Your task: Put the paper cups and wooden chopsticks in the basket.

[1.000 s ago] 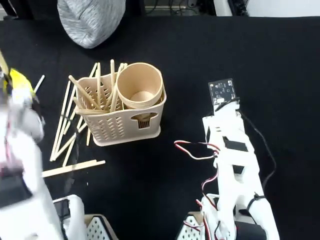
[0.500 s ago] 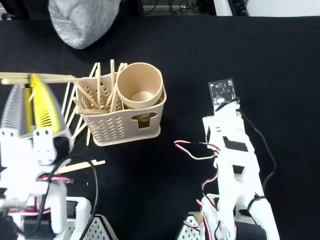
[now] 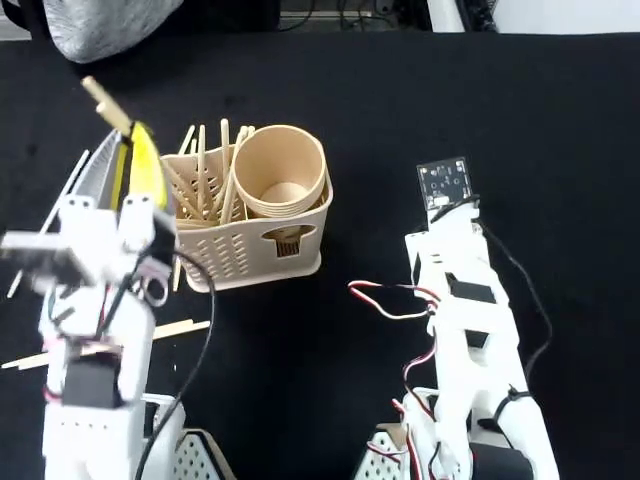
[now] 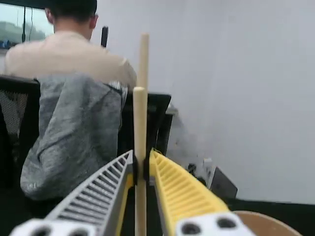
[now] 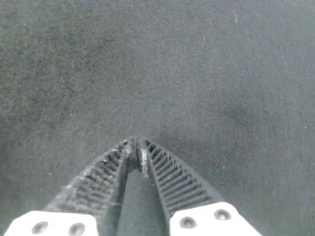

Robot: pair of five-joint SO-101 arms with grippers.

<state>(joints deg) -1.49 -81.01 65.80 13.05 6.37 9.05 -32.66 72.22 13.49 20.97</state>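
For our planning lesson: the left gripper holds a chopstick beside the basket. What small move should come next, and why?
Probably shift the left gripper over the basket: its chopstick is clamped but sits outside the rim, not yet above the opening.

Left arm of white printed links (image 3: 93, 330): upright, wrist tipped so the gripper with one yellow and one grey ribbed finger (image 4: 141, 160) points up and away from the base. Its fingers are clamped on thin pale wooden chopsticks (image 4: 140, 105), which stick out past the tips.

Right arm, white (image 3: 465, 320): stretched forward. Its dark ribbed gripper (image 5: 136, 149) faces down, tips pressed together, nothing between them.
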